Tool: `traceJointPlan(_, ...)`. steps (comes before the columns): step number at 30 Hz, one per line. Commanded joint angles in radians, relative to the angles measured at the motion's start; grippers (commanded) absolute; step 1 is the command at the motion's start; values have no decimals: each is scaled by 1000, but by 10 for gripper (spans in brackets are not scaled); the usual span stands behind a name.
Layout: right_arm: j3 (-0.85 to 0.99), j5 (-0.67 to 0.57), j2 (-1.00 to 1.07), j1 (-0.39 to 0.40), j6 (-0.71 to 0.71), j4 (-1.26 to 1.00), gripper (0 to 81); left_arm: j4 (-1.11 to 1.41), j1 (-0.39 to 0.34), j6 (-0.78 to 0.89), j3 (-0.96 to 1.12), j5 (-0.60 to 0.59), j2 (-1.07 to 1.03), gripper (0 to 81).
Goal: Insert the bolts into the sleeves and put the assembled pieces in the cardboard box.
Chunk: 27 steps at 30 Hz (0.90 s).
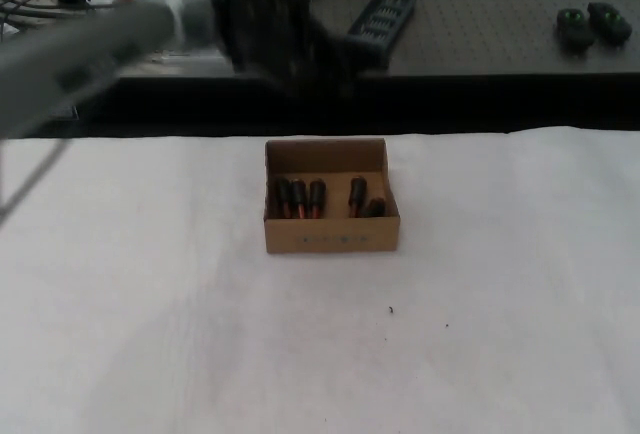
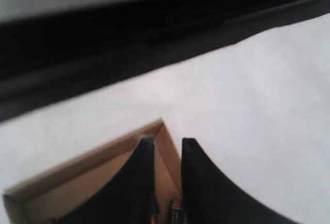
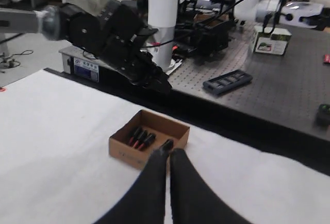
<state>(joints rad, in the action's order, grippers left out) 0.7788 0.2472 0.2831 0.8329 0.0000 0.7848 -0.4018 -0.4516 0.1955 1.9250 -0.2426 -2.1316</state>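
The cardboard box (image 1: 331, 238) stands open-topped in the middle of the white cloth, with several dark assembled pieces (image 1: 300, 197) lying inside it. In the high view my left gripper (image 1: 330, 69) hangs blurred above and behind the box. In the left wrist view its fingers (image 2: 167, 144) stand a narrow gap apart over a corner of the box (image 2: 162, 126), and one piece (image 2: 176, 212) shows in the box below the gap. My right gripper (image 3: 168, 153) is shut and empty, on the near side of the box (image 3: 135, 153). The left gripper (image 3: 157, 82) hovers beyond it.
The white cloth (image 1: 150, 334) covers the near bench. Behind it runs a dark edge and a perforated metal bench with a black ribbed tray (image 1: 382, 16), two green-and-black parts (image 1: 593, 24) at the far right, and cables and equipment (image 3: 206, 28).
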Motion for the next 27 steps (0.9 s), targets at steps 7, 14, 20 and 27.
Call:
traceJointPlan(7,6,58,-52,-4,-94,-22,34,-106,13,-225,7,-32,293,117)
traceJointPlan(14,6,111,-51,-4,-136,-28,34,-110,41,-236,-232,-33,503,117)
traceJointPlan(20,6,126,-51,-4,-145,-28,34,42,50,-226,-622,-20,777,117)
traceJointPlan(27,3,113,-51,-4,-145,-19,34,173,50,-195,-1033,11,1133,117)
